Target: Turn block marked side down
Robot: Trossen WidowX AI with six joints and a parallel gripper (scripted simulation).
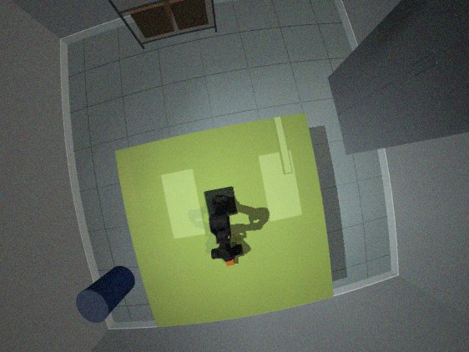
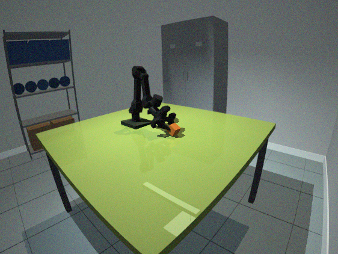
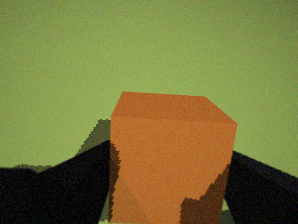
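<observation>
We are holding the orange block [image 1: 229, 263] [image 2: 174, 129] [image 3: 172, 165] in the pincer [image 1: 228, 259] [image 2: 172, 124] [image 3: 165, 152], its fingers pressing on two opposite sides, tilted low over the bench [image 1: 250, 284] [image 2: 120, 159] [image 3: 150, 45]. We are judging it stiff and rather light, not fragile; its flat sides are offering good hold, though while turning it may be slipping at an edge.

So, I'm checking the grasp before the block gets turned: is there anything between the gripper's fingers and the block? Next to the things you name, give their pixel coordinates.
Nothing visible: the wrist view shows the fingers right against the orange block [image 3: 172, 165] on both sides.
</observation>
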